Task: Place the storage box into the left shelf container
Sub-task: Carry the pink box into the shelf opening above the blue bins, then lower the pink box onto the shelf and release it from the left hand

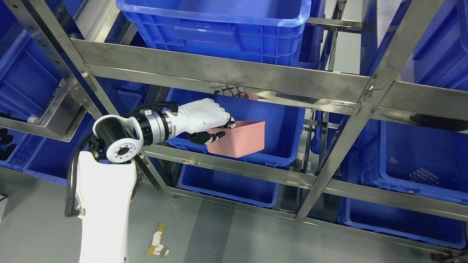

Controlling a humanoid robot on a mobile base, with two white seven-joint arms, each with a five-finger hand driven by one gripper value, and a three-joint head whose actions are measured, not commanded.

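Head view.

Item: left hand (204, 124), white with dark fingertips, on an arm entering from the lower left. Fingers are curled over the near rim of the pink box, gripping it; thumb side sits below the rim.

Item: pink box (243, 140), small open-topped storage box. Held in the air at the front of the middle shelf level, tilted slightly, overlapping the front wall of the blue bin behind it. Whether its base touches that bin's rim cannot be told.

Item: blue bin (281, 120), large, on the middle level of the left bay; judged to be the target container. Its visible interior looks empty.

Item: steel shelf (226, 71), crossbars and slanted uprights framing several further blue bins above, below and to the right.

Item: floor (226, 233), grey, with a scrap of tape.

Right hand: not in view.

Progress: the box is picked up and carried to the bin's mouth. By appearance, what is left is to move it over the front wall, lower it inside, loosen the fingers and pull the arm back.
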